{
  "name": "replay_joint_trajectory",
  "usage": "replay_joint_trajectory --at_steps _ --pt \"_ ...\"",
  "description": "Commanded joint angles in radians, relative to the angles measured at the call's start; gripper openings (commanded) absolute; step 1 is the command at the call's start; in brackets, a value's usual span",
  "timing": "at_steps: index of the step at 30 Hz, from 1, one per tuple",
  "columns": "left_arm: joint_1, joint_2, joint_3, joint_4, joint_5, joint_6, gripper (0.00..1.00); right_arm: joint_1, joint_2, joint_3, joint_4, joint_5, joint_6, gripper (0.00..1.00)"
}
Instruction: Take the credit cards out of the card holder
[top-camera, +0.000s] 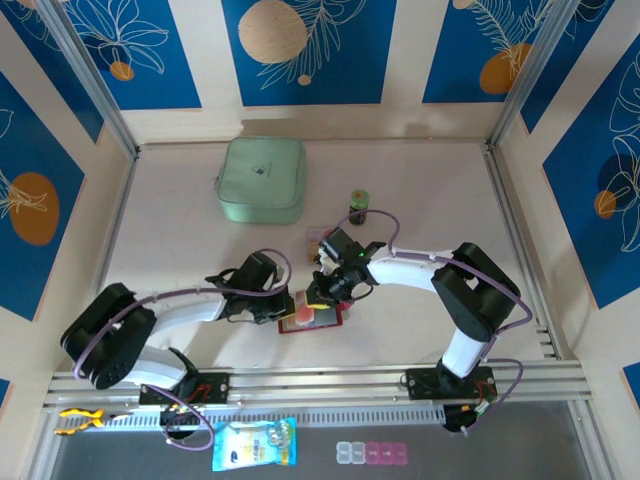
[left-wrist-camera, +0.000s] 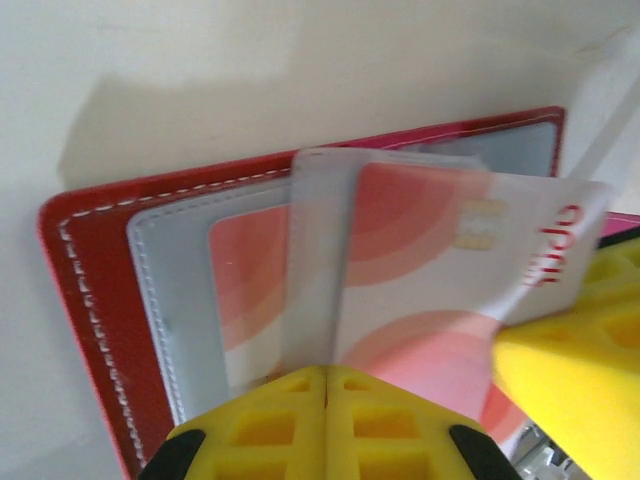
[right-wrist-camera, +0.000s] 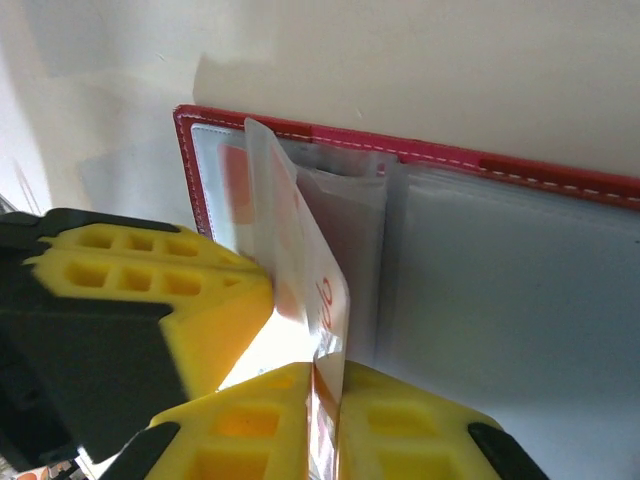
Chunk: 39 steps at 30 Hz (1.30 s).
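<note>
Fingers of left gripper (left-wrist-camera: 327, 385) closed, pads (left-wrist-camera: 260, 430) pressed together on the lower edge of a clear pocket leaf of the card holder (left-wrist-camera: 90, 300). Fingers of right gripper (right-wrist-camera: 335, 385) part open around one credit card (right-wrist-camera: 300, 270), at its near edge with the card standing on edge between the pads.

Card holder lies open and flat on the table (top-camera: 180, 230), red cover down, clear pockets up. It sits nearer the arm bases than the green case (top-camera: 262, 178) and slightly to that case's right.

Contents: a second card (left-wrist-camera: 245, 300), orange-pink, sits inside the left page's clear pocket. The standing card is tilted up off the pages, its inner edge against the lifted pocket leaf. Whether it is fully free of the pocket cannot be told.

Both grippers meet over the card holder, a right pad (left-wrist-camera: 570, 370) just beside the left pads.
</note>
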Motion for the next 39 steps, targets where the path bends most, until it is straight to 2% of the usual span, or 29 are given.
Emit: replay_joint_trajectory --at_steps 1,11,18,24,39 --pt "0.005 0.020 -0.011 -0.023 0.002 0.012 0.00 0.004 0.011 -0.009 -0.001 -0.025 -0.001 0.18" --pt "0.005 0.028 -0.018 -0.087 -0.034 0.039 0.00 0.002 -0.008 -0.017 0.003 -0.033 -0.001 0.18" --pt "0.004 0.032 -0.005 -0.101 -0.039 0.045 0.00 -0.005 -0.036 -0.029 -0.019 -0.015 -0.003 0.13" --pt "0.005 0.031 -0.008 -0.109 -0.041 0.049 0.00 -0.012 -0.049 -0.024 -0.063 0.005 -0.021 0.10" --pt "0.006 -0.006 0.007 -0.116 -0.046 0.042 0.00 -0.017 -0.081 -0.019 -0.157 0.033 -0.066 0.10"
